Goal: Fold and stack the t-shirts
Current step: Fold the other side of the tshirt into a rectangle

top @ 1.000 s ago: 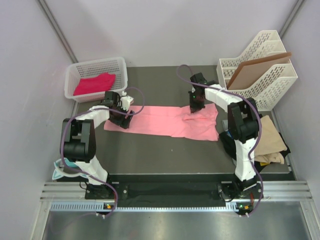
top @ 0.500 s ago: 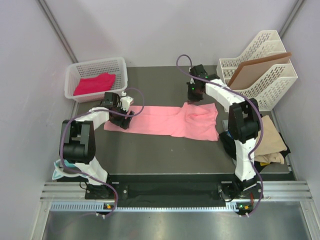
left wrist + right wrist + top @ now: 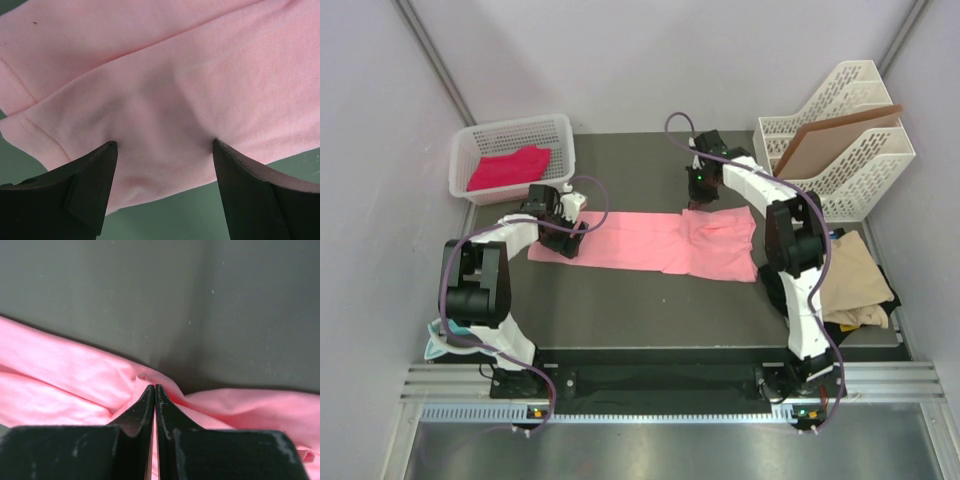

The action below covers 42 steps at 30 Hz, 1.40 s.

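Note:
A salmon pink t-shirt lies spread in a long strip across the dark table. My left gripper is open over its left end. In the left wrist view both fingertips rest on the pink cloth near its hem. My right gripper is at the far edge of the shirt's right part. In the right wrist view it is shut, pinching a raised fold of the pink cloth. A magenta-pink shirt lies in the white basket.
A white file rack holding a stiff brown board stands at the back right. A tan shirt lies on dark cloth at the table's right edge. A bluish cloth shows by the left arm's base.
My right gripper has moved toward the far edge of the table, drawing the shirt's far edge with it. The left gripper has stayed in place.

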Tool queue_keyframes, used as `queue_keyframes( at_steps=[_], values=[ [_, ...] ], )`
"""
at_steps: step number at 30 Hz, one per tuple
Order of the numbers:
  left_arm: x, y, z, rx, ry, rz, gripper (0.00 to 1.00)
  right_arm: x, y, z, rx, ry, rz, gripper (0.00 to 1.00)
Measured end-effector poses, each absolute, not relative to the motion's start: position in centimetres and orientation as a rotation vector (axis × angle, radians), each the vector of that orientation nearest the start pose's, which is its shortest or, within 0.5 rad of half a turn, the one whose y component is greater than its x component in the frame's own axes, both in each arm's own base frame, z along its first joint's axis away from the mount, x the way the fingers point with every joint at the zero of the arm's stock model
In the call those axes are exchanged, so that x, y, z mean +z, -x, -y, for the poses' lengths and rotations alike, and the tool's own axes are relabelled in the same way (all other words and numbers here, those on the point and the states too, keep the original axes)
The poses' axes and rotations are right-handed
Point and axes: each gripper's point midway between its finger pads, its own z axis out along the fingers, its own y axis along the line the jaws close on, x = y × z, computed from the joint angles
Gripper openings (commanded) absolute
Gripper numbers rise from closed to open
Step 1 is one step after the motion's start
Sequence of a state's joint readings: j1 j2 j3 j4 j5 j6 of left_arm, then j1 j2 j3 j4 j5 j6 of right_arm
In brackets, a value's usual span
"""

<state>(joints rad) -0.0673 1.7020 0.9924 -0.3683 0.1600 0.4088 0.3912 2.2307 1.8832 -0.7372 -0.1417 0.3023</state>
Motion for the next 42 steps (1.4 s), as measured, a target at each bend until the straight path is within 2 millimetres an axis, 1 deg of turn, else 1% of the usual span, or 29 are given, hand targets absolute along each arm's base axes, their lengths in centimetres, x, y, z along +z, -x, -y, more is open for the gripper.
queue_keyframes(
  at_steps=[3,5,6,7,8,11,12,14,16,17,19,21,22,23,24,27,29,30,31,32,34,37,38,40,41,42],
  values=[
    [2.3,-36.3,3.6,-0.095,-0.671,-2.541,0.81,6.5,-46.5,-23.5,0.429,0.181,-2.681,0.01],
    [2.3,-36.3,3.6,-0.095,-0.671,-2.541,0.81,7.0,-46.7,-24.0,0.445,0.190,-2.667,0.06],
    [2.3,-36.3,3.6,-0.095,-0.671,-2.541,0.81,7.2,-46.7,-24.1,0.452,0.197,-2.663,0.11],
    [2.3,-36.3,3.6,-0.095,-0.671,-2.542,0.81,7.1,-46.6,-24.3,0.458,0.202,-2.664,0.21],
    [2.3,-36.3,3.6,-0.095,-0.671,-2.542,0.81,7.1,-46.5,-24.5,0.467,0.213,-2.665,0.46],
    [2.3,-36.3,3.6,-0.095,-0.671,-2.542,0.81,6.7,-46.2,-25.0,0.481,0.233,-2.677,0.75],
    [2.3,-36.3,3.6,-0.095,-0.671,-2.542,0.81,6.6,-46.2,-25.1,0.481,0.239,-2.676,0.79],
    [2.3,-36.3,3.6,-0.095,-0.671,-2.542,0.81,6.3,-46.2,-25.1,0.465,0.246,-2.682,0.82],
    [2.3,-36.3,3.6,-0.095,-0.671,-2.542,0.81,6.1,-46.4,-24.4,0.407,0.230,-2.682,0.81],
    [2.3,-36.3,3.6,-0.095,-0.671,-2.541,0.81,6.1,-46.6,-24.0,0.367,0.218,-2.679,0.78],
    [2.3,-36.3,3.6,-0.095,-0.671,-2.541,0.81,6.1,-47.1,-22.9,0.280,0.188,-2.666,0.75],
    [2.3,-36.3,3.6,-0.093,-0.671,-2.542,0.81,6.7,-47.1,-21.7,0.211,0.150,-2.640,0.70],
    [2.3,-36.3,3.6,-0.093,-0.670,-2.541,0.81,7.3,-46.9,-21.1,0.183,0.134,-2.628,0.68],
    [2.3,-36.3,3.6,-0.090,-0.666,-2.543,0.81,8.2,-46.5,-20.5,0.162,0.114,-2.616,0.63],
    [2.4,-36.3,3.5,-0.084,-0.661,-2.544,0.81,9.3,-46.3,-20.1,0.146,0.094,-2.594,0.62],
    [2.5,-36.2,3.0,-0.067,-0.633,-2.554,0.82,13.4,-45.4,-19.1,0.161,0.034,-2.505,0.60],
    [2.7,-36.0,2.3,-0.051,-0.608,-2.574,0.82,15.4,-44.6,-18.7,0.181,0.005,-2.459,0.59],
    [2.8,-35.9,1.8,-0.043,-0.585,-2.591,0.82,16.1,-44.0,-18.5,0.194,-0.008,-2.440,0.59],
    [3.1,-35.9,1.3,-0.041,-0.556,-2.603,0.82,16.4,-43.6,-18.3,0.203,-0.020,-2.430,0.58],
    [3.5,-36.0,0.8,-0.040,-0.523,-2.611,0.82,16.3,-43.1,-18.2,0.210,-0.032,-2.426,0.55],
    [4.9,-36.7,-0.1,-0.047,-0.457,-2.600,0.82,14.8,-42.4,-18.1,0.222,-0.047,-2.446,0.54],
    [7.1,-37.8,-1.0,-0.061,-0.373,-2.553,0.82,10.5,-40.7,-18.0,0.221,-0.062,-2.542,0.49],
    [7.8,-38.0,-1.2,-0.075,-0.347,-2.535,0.82,9.0,-40.0,-18.0,0.220,-0.068,-2.579,0.45],
    [8.6,-38.2,-1.5,-0.105,-0.303,-2.515,0.81,5.8,-38.6,-17.8,0.206,-0.077,-2.663,0.42],
    [8.7,-38.1,-1.6,-0.124,-0.285,-2.512,0.81,4.5,-38.0,-17.7,0.197,-0.078,-2.697,0.41],
    [8.7,-38.1,-1.6,-0.140,-0.267,-2.513,0.81,3.8,-37.8,-17.7,0.194,-0.083,-2.717,0.40]
  ],
)
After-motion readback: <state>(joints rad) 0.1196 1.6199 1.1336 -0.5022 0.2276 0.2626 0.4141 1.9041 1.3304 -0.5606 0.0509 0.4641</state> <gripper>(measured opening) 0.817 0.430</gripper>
